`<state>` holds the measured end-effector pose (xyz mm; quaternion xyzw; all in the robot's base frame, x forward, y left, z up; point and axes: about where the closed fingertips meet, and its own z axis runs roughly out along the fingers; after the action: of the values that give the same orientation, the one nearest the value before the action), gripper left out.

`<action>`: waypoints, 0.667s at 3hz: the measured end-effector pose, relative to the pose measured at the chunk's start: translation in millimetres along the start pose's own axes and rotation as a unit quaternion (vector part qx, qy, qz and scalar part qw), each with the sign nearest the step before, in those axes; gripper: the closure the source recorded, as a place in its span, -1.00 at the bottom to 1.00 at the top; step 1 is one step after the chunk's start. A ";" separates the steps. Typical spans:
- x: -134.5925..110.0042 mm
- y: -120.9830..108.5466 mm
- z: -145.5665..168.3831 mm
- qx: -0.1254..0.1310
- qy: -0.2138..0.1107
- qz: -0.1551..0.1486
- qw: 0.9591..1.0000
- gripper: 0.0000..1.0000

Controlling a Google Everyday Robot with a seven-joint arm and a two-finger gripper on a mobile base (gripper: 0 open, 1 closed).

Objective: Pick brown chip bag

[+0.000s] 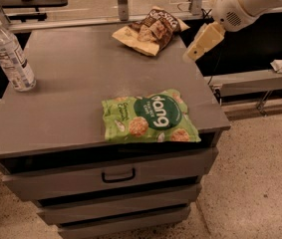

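Desk (70, 83) with water bottle (8, 49) at far left, green bag (148, 117) near the front, and brown chip bag (150, 30) at the far edge, right of centre. The brown chip bag is probably light, soft, crinkly and slippery; a pinch across its puffed middle seems best. End effector (196, 48) hovers just right of it, angled down-left; apart or together cannot be told.

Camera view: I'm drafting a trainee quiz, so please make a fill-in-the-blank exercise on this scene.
1. The dang bag is coloured ___.
2. The water bottle stands ___ on the cabinet top.
3. In the picture, the gripper hangs to the ___ of the brown chip bag, not touching it.

Missing words: green; upright; right.
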<state>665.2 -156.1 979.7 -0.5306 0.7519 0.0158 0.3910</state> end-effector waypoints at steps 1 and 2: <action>-7.4 -6.6 17.8 0.007 -0.036 0.024 0.999 -1.00; -36.8 -30.3 71.4 0.015 -0.106 0.074 0.991 -1.00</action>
<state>735.4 -109.1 964.4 -0.4628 0.7438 0.0897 0.4740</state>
